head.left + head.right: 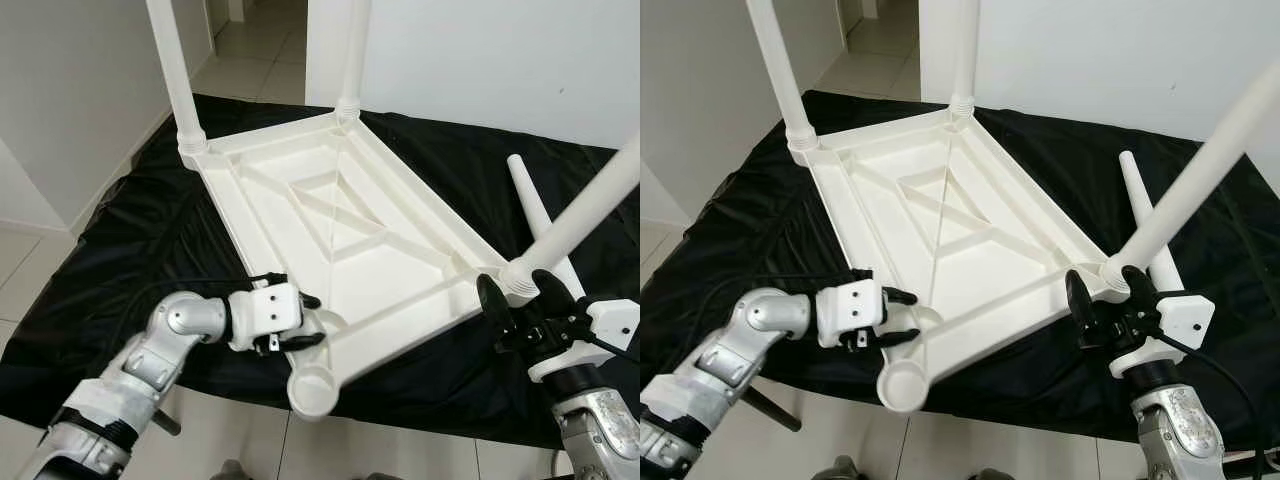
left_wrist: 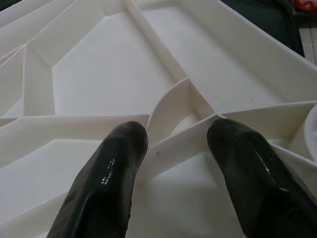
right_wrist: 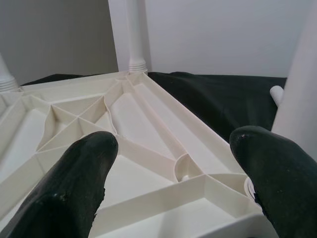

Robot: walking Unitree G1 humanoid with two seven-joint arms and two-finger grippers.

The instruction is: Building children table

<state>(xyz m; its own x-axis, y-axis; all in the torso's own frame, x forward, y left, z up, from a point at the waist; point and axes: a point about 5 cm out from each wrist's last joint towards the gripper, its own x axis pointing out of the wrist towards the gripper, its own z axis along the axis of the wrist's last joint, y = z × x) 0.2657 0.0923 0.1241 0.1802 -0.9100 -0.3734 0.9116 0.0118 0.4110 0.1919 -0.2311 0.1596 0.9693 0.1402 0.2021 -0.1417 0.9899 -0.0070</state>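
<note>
A white plastic tabletop [image 1: 340, 220] lies upside down on a black cloth [image 1: 150, 230]. Legs stand in its far left [image 1: 175, 70], far right [image 1: 355, 50] and near right [image 1: 590, 200] corners. The near left socket [image 1: 312, 385] holds no leg. One loose leg [image 1: 530, 205] lies on the cloth to the right. My left gripper [image 1: 303, 320] is open, reaching in over the tabletop's left edge just above that socket, with a rib [image 2: 181, 139] between its fingers [image 2: 119, 168]. My right gripper [image 1: 520, 295] is open, with its fingers on either side of the near right corner and leg base.
The cloth-covered surface ends close to me, with tiled floor [image 1: 240, 435] below its near edge. White walls [image 1: 70, 90] stand to the left and behind, and a doorway [image 1: 260, 40] opens at the back.
</note>
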